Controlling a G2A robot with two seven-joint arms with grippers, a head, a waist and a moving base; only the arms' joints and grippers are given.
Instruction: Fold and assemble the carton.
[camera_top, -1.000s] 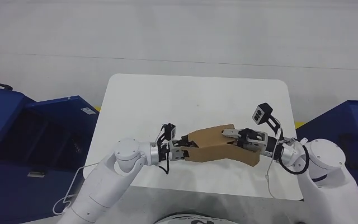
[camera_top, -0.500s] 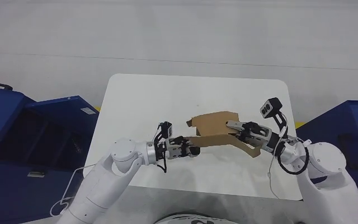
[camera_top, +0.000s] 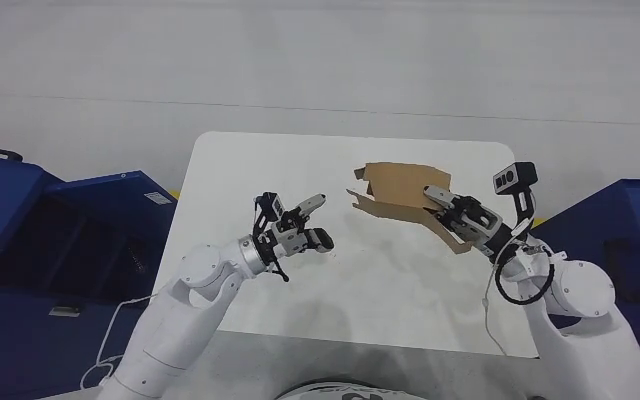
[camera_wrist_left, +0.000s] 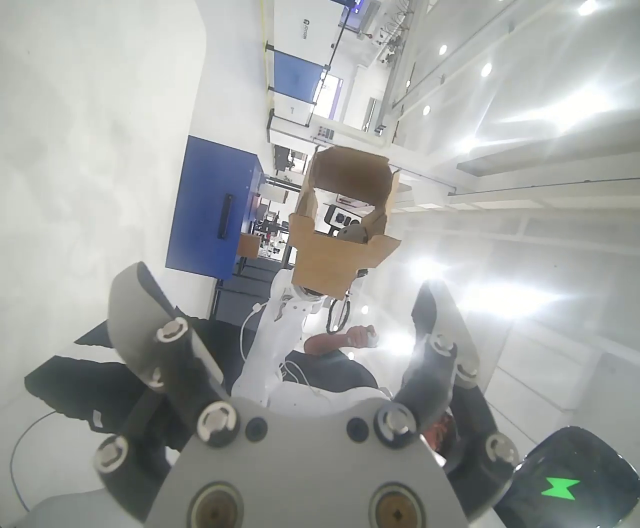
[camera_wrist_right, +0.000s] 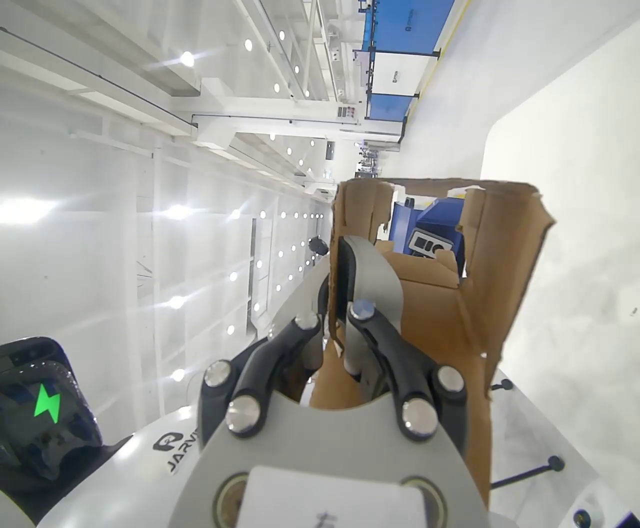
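A white table (camera_top: 290, 165) with rounded corners is seen from above. A brown carton (camera_top: 395, 188) is held over the surface towards its far right corner, partly opened into a tube, with loose flaps standing out at its ends; whether it touches the surface cannot be told. In the left wrist view the carton (camera_wrist_left: 327, 260) is seen end on, open right through, and well apart from that arm's claw. The right gripper (camera_top: 433, 193) is placed at the carton's right end. In its own view, the right gripper (camera_wrist_right: 336, 280) is closed down to a narrow gap on one wall of the carton (camera_wrist_right: 435, 320), with one finger inside the wall and one outside. The left gripper (camera_top: 318, 220) is held over the surface left of its middle, and its fingers (camera_wrist_left: 142, 305) are spread wide with nothing between them.
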